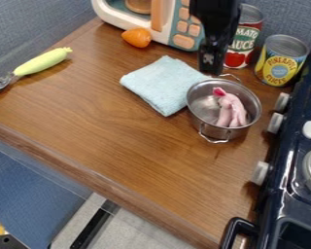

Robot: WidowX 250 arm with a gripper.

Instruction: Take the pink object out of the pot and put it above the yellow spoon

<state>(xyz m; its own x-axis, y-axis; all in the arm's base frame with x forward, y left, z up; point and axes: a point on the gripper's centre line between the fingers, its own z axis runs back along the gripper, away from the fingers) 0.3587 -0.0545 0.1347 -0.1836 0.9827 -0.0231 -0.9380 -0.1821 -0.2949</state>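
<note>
The pink object (pixel 231 111) lies inside the pot (pixel 213 131), right of centre; removal is pending. The gripper (pixel 211 69) is at the pot's far side, clear of the object, its opening indeterminable. Placement above the yellow spoon (pixel 41 62), far left, remains.

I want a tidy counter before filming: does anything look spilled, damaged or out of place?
Nothing looks spilled or damaged. Mildly odd: the silver metal pot, with a lumpy pink object inside, stands on the brown wooden counter rather than the dark blue stove, and the light blue cloth lies askew nearby.
</note>
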